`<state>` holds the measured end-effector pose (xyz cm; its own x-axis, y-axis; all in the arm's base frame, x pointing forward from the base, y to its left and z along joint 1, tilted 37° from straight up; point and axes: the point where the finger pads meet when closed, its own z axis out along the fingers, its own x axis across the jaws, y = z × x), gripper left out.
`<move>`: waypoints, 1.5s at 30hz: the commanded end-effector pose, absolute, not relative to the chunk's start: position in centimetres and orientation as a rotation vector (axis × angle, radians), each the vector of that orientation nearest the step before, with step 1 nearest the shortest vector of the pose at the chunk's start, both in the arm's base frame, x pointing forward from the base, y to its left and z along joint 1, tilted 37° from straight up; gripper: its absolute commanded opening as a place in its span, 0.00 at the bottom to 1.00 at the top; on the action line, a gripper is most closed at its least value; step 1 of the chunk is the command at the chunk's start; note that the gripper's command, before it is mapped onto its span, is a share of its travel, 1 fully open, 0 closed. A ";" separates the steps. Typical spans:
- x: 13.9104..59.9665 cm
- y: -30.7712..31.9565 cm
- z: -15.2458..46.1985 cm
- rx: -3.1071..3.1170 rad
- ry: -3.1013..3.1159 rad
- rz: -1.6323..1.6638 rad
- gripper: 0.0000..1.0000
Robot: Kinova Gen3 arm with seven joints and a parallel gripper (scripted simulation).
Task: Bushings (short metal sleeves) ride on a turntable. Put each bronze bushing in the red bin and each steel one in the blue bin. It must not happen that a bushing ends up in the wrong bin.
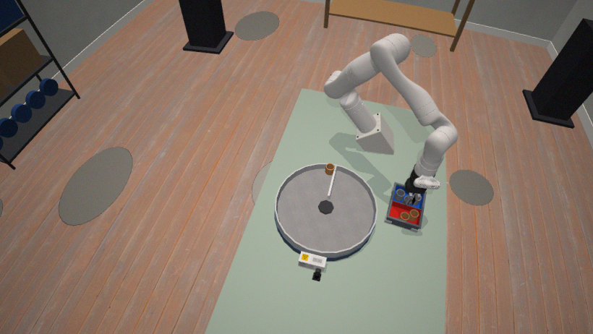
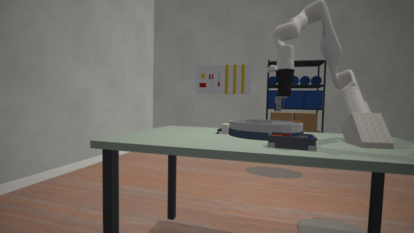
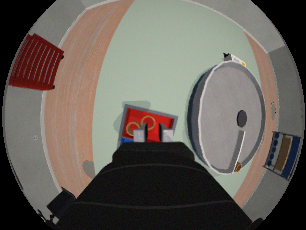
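Beside the turntable (image 1: pixel 304 223) (image 2: pixel 266 127) (image 3: pixel 220 105), the red bin (image 1: pixel 397 210) (image 2: pixel 285 135) (image 3: pixel 162 119) and blue bin (image 1: pixel 395 198) (image 2: pixel 295 135) (image 3: pixel 126 141) are being overhung by the gripper (image 1: pixel 411 199) (image 2: pixel 278 110) (image 3: pixel 153 129), its fingers standing partly open, nothing being held. At the turntable's rim, one bronze bushing (image 1: pixel 330 168) (image 2: pixel 296 121) (image 3: pixel 238 167) is being left unsorted, close by a white bar (image 1: pixel 332 182) (image 3: pixel 237 150). Fingers may be blocked or the sleeve knocked by that crowding; a mis-sort could be caused by release short of the red bin. Wider room is being offered inward, away from wall and bar.
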<state>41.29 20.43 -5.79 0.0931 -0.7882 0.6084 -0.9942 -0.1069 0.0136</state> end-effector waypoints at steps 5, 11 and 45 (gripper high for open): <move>41.3 20.5 -5.7 1.955 -1.747 0.650 0.47; 41.3 20.5 -5.7 1.955 -1.747 0.650 0.47; 35.1 8.1 2.7 1.956 -1.747 0.649 0.45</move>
<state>35.09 7.67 2.33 0.0937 -0.7816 0.6167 -0.9944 -0.1041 0.0191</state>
